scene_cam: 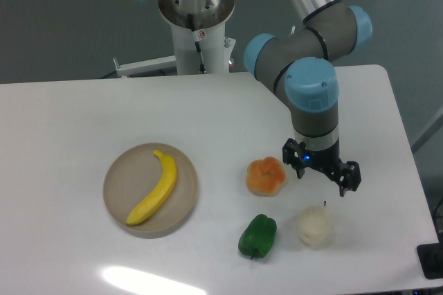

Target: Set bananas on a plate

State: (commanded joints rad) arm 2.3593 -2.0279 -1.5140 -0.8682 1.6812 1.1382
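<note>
The yellow banana (155,188) lies diagonally across the beige plate (119,170) at the left front of the white table. My gripper (321,178) hangs to the right, well away from the plate, just above a pale round fruit and to the right of an orange fruit. Its two fingers (351,181) are spread apart with nothing between them.
An orange fruit (266,176) sits left of the gripper. A green pepper (257,235) and a pale round fruit (313,226) lie near the table's front edge. The arm's base (196,25) stands at the back.
</note>
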